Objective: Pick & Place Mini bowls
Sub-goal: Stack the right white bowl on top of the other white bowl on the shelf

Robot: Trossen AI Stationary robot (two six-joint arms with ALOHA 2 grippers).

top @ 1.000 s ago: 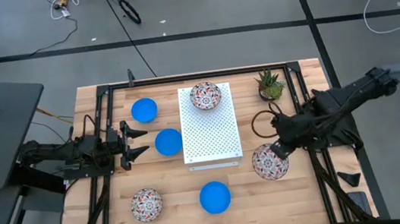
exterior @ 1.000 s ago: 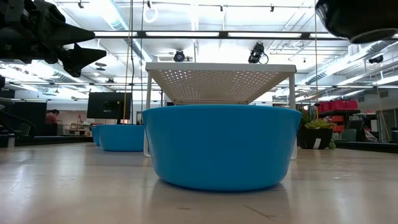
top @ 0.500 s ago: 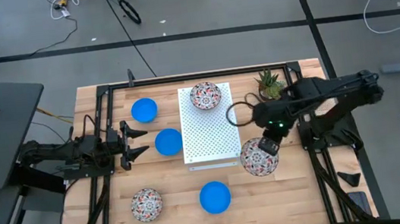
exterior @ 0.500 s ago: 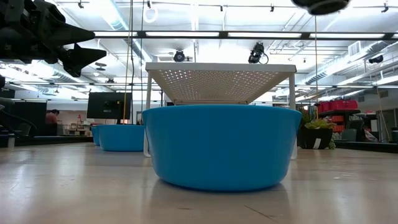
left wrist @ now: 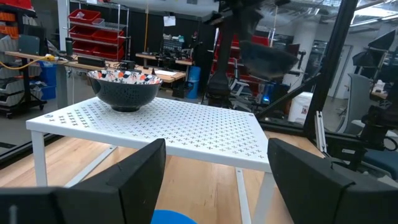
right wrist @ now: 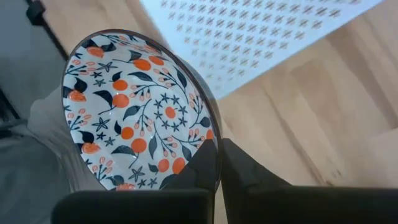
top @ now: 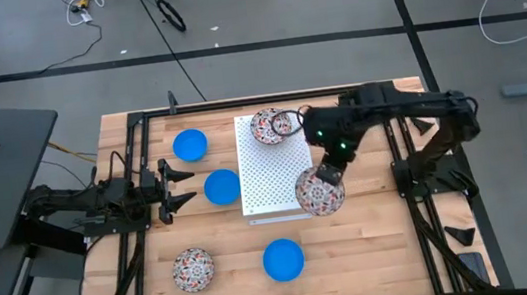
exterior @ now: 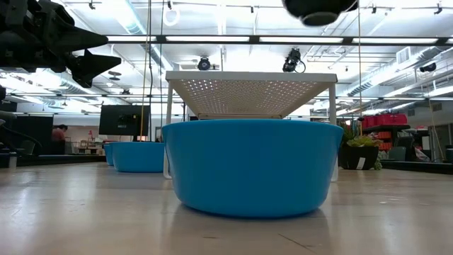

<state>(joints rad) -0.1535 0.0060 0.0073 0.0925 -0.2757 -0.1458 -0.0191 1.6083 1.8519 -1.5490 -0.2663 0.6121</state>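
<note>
My right gripper (top: 325, 172) is shut on a floral mini bowl (top: 319, 192) (right wrist: 134, 115), held in the air over the near right corner of the white perforated board (top: 272, 172). In the low view its dark underside (exterior: 318, 8) shows at the top. Another floral bowl (top: 271, 126) (left wrist: 124, 87) stands on the board's far end, and a third (top: 193, 269) on the table near the front left. Blue bowls sit on the table at far left (top: 190, 144), beside the board (top: 221, 186) and near the front (top: 283, 259) (exterior: 253, 166). My left gripper (top: 186, 185) (left wrist: 214, 171) waits open, left of the middle blue bowl. My right gripper holds the floral bowl by its rim (right wrist: 215, 163), one finger inside the bowl and one finger (right wrist: 255, 177) outside its wall. The bowl is lifted clear, its patterned inside facing up, above the board's near right corner.
The board stands on thin legs (exterior: 168, 142) above the tabletop. A small green plant (exterior: 362, 145) sits at the far right, under my right arm in the high view. Black frame rails (top: 238, 103) run around the table. Bare wood lies at the near right (top: 377, 254).
My right gripper has carried the floral bowl from the table's right side toward the left and slightly toward the far edge, so it now hangs over the board's near right corner. The right arm has swung across the plant. My left arm has kept still.
</note>
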